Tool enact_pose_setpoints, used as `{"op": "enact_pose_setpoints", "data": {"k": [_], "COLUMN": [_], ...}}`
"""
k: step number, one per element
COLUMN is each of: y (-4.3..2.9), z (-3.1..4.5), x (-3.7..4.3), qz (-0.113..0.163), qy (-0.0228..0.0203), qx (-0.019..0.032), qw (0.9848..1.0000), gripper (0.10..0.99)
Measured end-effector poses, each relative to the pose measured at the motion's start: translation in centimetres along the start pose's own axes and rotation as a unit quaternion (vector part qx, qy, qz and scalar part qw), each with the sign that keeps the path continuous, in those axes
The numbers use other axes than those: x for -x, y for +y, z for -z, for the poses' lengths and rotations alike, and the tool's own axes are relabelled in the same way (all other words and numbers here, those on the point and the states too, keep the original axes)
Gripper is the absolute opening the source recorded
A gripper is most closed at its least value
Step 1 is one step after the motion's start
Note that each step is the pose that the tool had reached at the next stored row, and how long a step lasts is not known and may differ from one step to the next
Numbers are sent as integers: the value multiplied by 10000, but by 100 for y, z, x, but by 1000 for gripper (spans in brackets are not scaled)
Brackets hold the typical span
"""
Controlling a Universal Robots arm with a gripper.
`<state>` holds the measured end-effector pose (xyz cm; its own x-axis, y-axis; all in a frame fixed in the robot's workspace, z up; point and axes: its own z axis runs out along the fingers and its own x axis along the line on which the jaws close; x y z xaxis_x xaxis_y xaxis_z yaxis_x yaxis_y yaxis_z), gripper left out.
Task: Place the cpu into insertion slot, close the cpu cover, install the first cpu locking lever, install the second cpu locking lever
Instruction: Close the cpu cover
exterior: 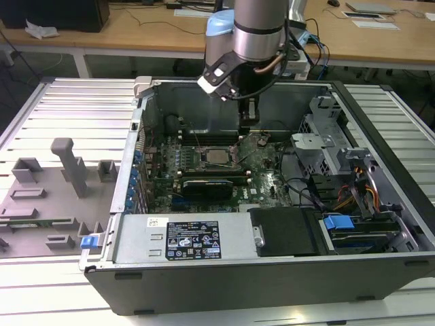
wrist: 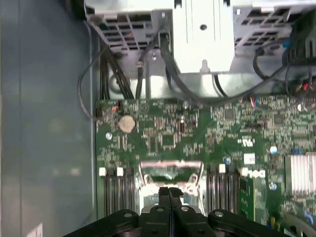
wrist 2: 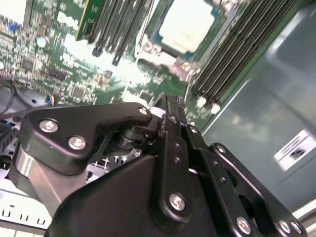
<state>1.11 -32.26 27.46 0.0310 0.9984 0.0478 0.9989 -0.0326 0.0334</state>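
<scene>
- The cpu (exterior: 217, 156) lies flat in the insertion slot (exterior: 202, 159), in the middle of the green motherboard (exterior: 266, 178). I judge the placing step done.
- In the second wrist view the chip's pale top (wrist 2: 186, 24) shows inside the cpu cover (wrist 2: 160, 58), which looks to be lying down around it. I would count the cover as closed or nearly so.
- I cannot tell whether either locking lever is hooked down, so I count both lever steps as open.
- My fingers (wrist: 169, 191) are pressed together with nothing between them, tips low over the socket's edge on the drive cage side.
- The memory slots (wrist: 116, 192) run close along both flanks of the socket, so sideways room is tight.
- The long black expansion card (exterior: 211, 185) stands just beyond the socket on the near side.
- The case wall (exterior: 197, 102) rises behind me, and the drive cage (exterior: 319, 129) and its cables crowd the exterior view's right.
- The freest way out is straight up through the open side of the case.
</scene>
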Motion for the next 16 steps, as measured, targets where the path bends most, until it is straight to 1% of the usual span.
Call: {"op": "enact_pose_setpoints", "data": {"k": [1, 2, 4, 5, 7, 16], "y": [76, 134, 303, 340, 362, 376], "z": [-2, -3, -10, -14, -14, -16], "x": [0, 1, -3, -5, -5, -5], "qz": [-2, -2, -6, -6, -7, -6], "qy": [-1, -3, -6, -6, -7, -7], "qx": [-36, -66, -163, -185, -193, -193], "qw": [10000, 10000, 9999, 9998, 9998, 9998], "gripper": [106, 106, 106, 106, 106, 106]}}
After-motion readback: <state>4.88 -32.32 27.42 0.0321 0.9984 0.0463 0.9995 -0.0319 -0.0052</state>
